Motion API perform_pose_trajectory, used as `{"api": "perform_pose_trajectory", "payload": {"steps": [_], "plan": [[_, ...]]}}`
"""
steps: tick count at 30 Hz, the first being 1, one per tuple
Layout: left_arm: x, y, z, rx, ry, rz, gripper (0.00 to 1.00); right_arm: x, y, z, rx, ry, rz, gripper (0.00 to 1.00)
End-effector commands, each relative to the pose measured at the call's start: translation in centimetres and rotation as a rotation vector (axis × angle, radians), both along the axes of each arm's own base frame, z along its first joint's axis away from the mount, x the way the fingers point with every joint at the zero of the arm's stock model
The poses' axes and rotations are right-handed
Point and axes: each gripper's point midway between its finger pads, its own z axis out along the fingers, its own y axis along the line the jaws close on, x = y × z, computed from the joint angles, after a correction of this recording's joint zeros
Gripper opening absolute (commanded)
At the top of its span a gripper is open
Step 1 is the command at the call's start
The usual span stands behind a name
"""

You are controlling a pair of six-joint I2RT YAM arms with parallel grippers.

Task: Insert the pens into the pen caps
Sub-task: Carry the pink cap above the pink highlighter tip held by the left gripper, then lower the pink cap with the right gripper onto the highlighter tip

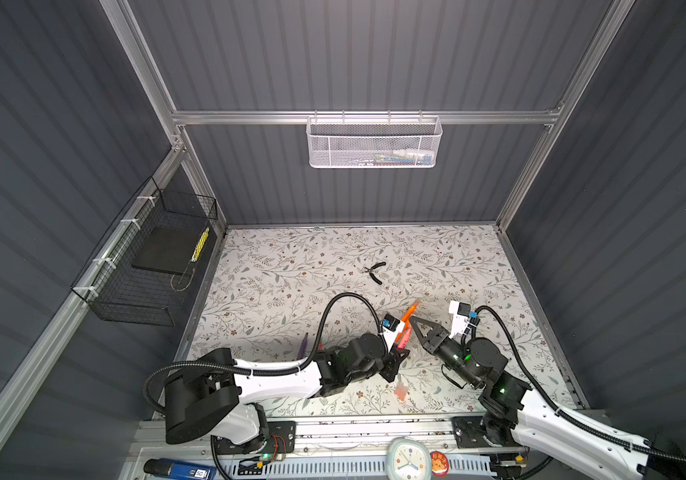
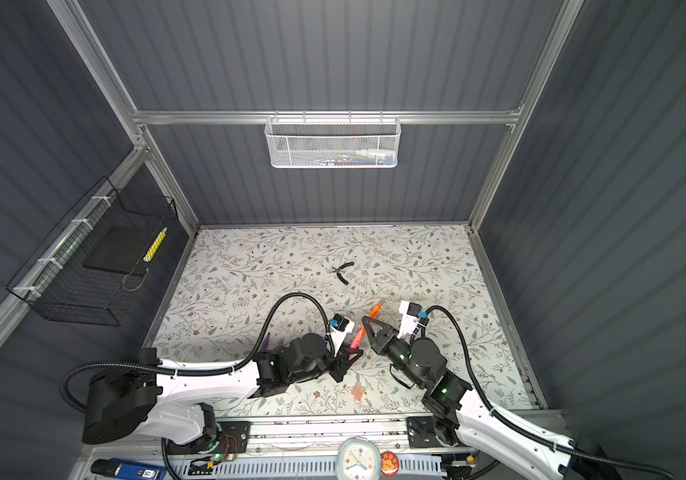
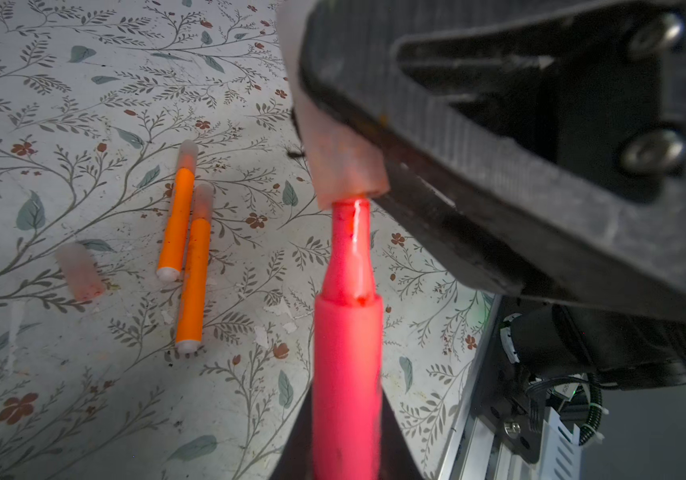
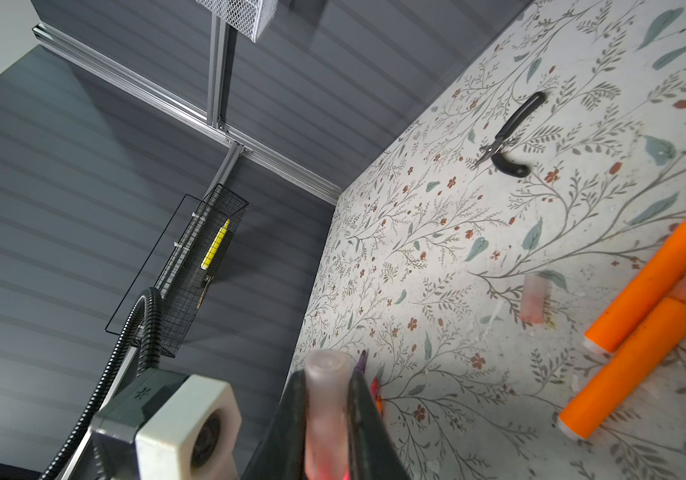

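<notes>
Evidently the floral table (image 1: pixel 291 266) is only a parking surface here, and the joining happens in the air above it. The left gripper (image 1: pixel 400 354) is clamped on the body of a pink-red pen (image 3: pixel 347 365), whose tip points out past its jaws toward the right gripper (image 4: pixel 328 386). That gripper is closed around a translucent cap (image 3: pixel 345 166), open mouth facing back at the pen. Gripping each piece by its body leaves both mating ends free. The pen tip sits right at the cap's mouth and is not yet seated, I judge. On the table below the 2 grippers' tips lie 2 orange pens (image 3: pixel 177 224), capped and side by side. 1 loose cap (image 3: pixel 79 270) lies near them, presumably for another pen.
</notes>
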Motion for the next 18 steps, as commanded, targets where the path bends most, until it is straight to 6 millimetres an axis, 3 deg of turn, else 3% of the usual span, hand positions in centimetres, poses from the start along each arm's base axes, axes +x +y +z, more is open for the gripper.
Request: {"api": "perform_pose_trajectory", "payload": {"steps": [1,6,18], "plan": [[0.6,-0.4,2.6,-0.071,-0.013,0.037,0.00,0.0,-0.1,0.4,0.007,-0.029,-0.013,0.00],[0.9,-0.6,3.7,-0.122,0.021,0.054,0.00,-0.2,0.0,0.1,0.000,-0.032,-0.013,0.00],[1.7,-1.6,9.1,-0.313,0.089,-0.072,0.00,-1.2,1.2,0.9,-0.028,-0.117,0.031,0.00]]}}
